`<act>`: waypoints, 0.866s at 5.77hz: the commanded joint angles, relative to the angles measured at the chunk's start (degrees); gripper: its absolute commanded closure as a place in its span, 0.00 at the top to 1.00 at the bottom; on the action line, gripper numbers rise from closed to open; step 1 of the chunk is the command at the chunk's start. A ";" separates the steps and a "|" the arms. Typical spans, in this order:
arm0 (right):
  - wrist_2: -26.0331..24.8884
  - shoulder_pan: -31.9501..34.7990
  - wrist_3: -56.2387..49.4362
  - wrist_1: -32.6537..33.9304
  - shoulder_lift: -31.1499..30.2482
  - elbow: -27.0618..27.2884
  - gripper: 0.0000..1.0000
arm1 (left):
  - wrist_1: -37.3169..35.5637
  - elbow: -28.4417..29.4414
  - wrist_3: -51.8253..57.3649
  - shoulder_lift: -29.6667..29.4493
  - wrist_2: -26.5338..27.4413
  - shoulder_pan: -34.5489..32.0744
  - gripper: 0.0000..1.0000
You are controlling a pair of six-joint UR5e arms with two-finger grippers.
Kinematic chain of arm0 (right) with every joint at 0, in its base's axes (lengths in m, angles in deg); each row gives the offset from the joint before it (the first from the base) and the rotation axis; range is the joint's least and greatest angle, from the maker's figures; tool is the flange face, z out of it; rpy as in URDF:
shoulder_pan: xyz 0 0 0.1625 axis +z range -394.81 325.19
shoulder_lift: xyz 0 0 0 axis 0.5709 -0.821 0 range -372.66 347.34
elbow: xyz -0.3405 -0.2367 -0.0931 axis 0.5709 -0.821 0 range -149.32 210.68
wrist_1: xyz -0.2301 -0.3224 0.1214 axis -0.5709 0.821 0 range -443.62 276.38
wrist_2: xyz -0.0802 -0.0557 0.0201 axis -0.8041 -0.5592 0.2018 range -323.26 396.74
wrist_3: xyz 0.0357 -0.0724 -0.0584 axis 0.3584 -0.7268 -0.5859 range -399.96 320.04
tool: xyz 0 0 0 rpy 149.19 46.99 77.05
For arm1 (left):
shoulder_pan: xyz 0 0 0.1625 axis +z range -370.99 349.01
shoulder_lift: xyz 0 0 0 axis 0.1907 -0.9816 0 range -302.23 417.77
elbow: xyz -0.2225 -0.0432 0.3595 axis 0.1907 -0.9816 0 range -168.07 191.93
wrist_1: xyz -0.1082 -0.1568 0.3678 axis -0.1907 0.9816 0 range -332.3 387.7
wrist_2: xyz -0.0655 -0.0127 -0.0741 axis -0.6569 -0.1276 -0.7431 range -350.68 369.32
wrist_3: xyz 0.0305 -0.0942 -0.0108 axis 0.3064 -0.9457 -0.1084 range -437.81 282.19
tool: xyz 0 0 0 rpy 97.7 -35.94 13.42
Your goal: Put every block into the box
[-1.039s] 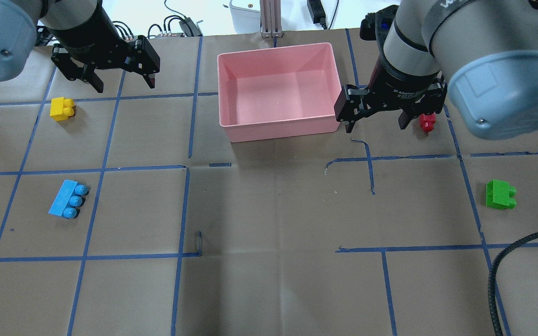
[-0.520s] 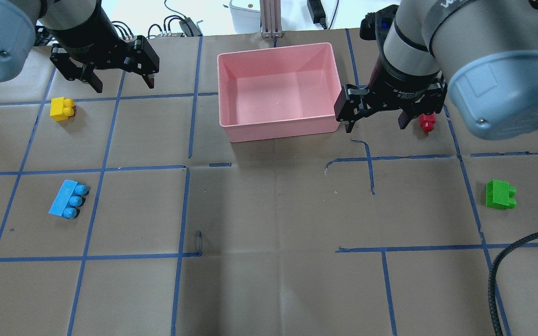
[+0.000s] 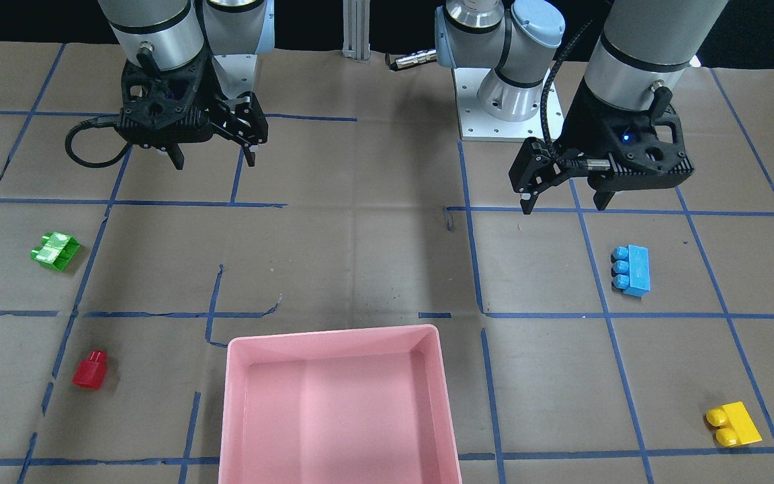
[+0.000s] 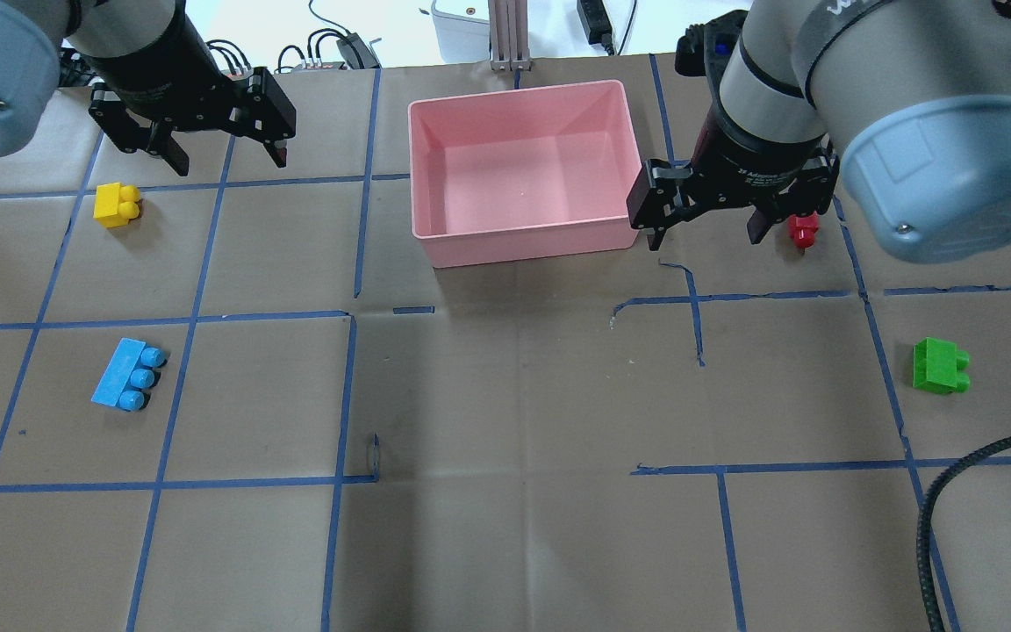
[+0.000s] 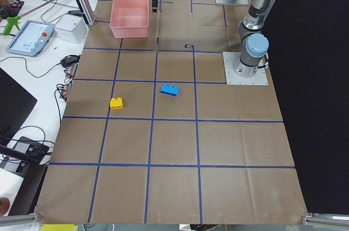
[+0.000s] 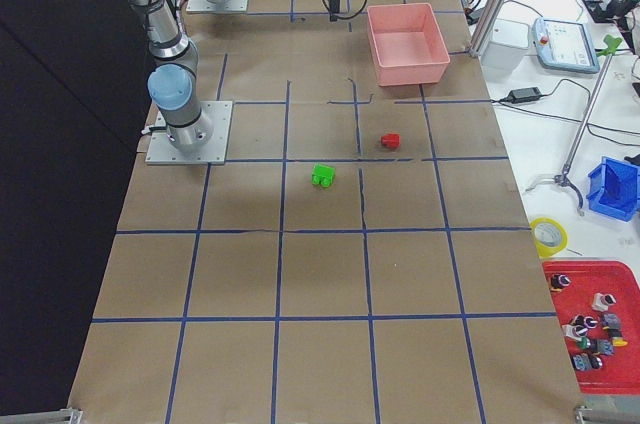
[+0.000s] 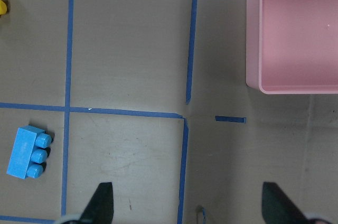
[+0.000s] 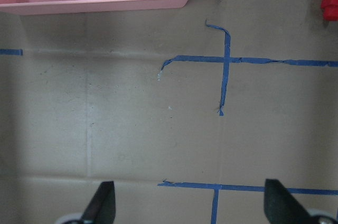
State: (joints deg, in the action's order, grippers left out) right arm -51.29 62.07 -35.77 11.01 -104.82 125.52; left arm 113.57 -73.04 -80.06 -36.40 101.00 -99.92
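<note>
**Two robot arms wait above a bench, four toy blocks not yet boxed**

A pink box (image 4: 519, 246) sits at the far middle of a brown bench (image 4: 505, 395) marked with a grid of blue tape (image 4: 190, 318). Nothing is in the box. All four blocks lie on the bench, well apart from one another. The yellow block (image 4: 117, 204) and the blue block (image 4: 128, 375) are on the robot's left. The red block (image 4: 802, 230) and the green block (image 4: 939, 365) are on its right.

Both arms hang above the bench. The left fingers (image 4: 174, 154) are spread wide and hold nothing, and so are the right fingers (image 4: 756, 226). The right wrist camera shows only the red block, at its upper right edge. The left wrist camera shows the blue block at lower left.

The step in hand looks like the first reach, probably the left arm going for the yellow or the blue block. To do it well, the arm should centre over the block, turn so the fingers close on its flat sides rather than its studs, and descend straight. The block is small, so a poor line-up could knock it away. Once gripped, it must be lifted above the box's raised rim before crossing over.

A black cable (image 4: 979, 491) hangs in the near right corner of the overhead view, not far from the green block. It could snag the right arm.
</note>
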 commanded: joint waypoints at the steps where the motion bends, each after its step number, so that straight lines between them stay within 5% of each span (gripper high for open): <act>1: -0.13 -0.03 -0.15 -0.14 -0.04 0.00 1.00 | 0.17 -0.11 9.72 0.38 0.34 3.90 1.00; 5: -1.09 -4.74 -6.94 -0.84 -0.56 0.17 1.00 | -0.09 -13.69 48.91 7.23 -0.53 29.53 1.00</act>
State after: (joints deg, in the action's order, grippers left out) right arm -51.78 59.95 -38.29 10.17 -105.08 125.67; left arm 113.72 -82.51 -40.89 -30.90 100.79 -77.30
